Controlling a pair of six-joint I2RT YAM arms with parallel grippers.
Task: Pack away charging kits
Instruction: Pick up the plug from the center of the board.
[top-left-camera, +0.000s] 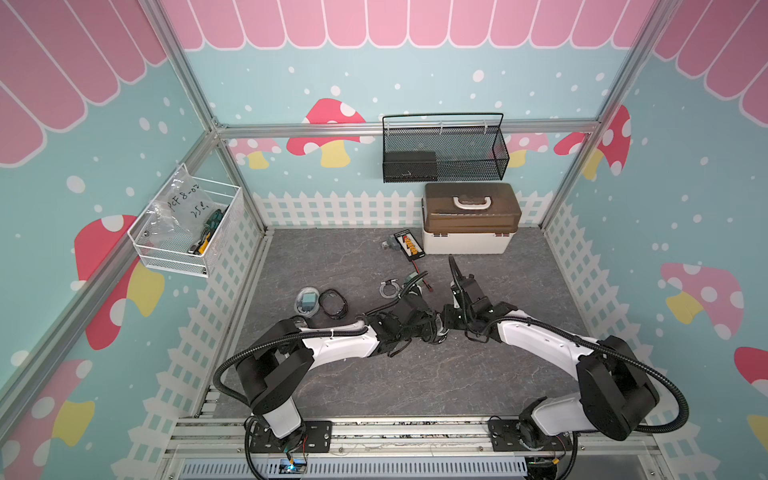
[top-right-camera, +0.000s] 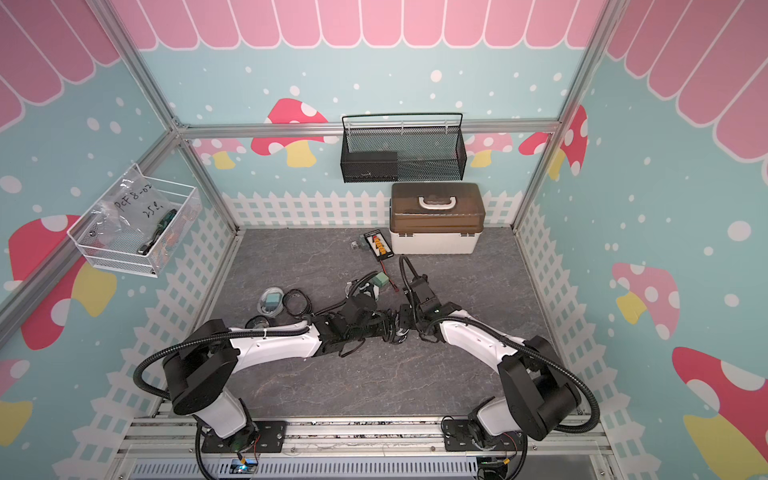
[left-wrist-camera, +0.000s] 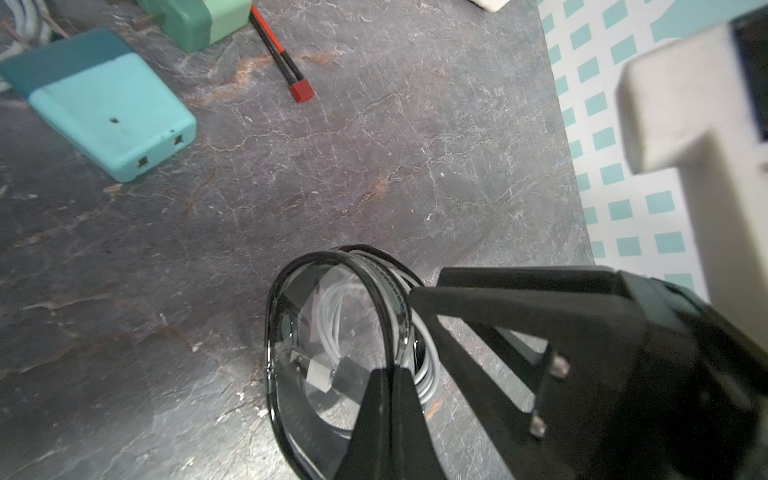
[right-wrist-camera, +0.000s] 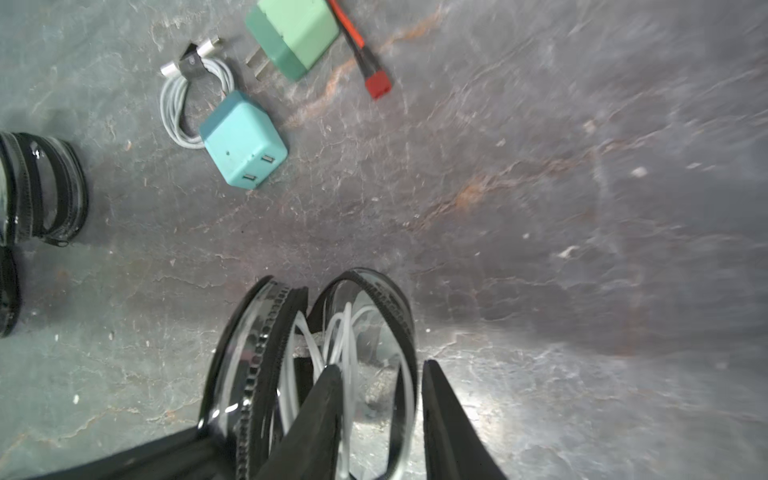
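Cable pouch (left-wrist-camera: 328, 299), left gripper (left-wrist-camera: 397, 330) clamped on rim, right gripper (right-wrist-camera: 381, 365) jaws apart astride opposite flap

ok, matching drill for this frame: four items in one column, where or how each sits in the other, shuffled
Items
A. black mesh basket
B. white wire basket
C. light teal plug adapter
D. white box

States
1. holds a handwritten plastic bag
2. lies beside a white cable coil
3. hangs on the back rail
4. topped by a brown lid with a handle

Pairs: A-3, B-1, C-2, D-4
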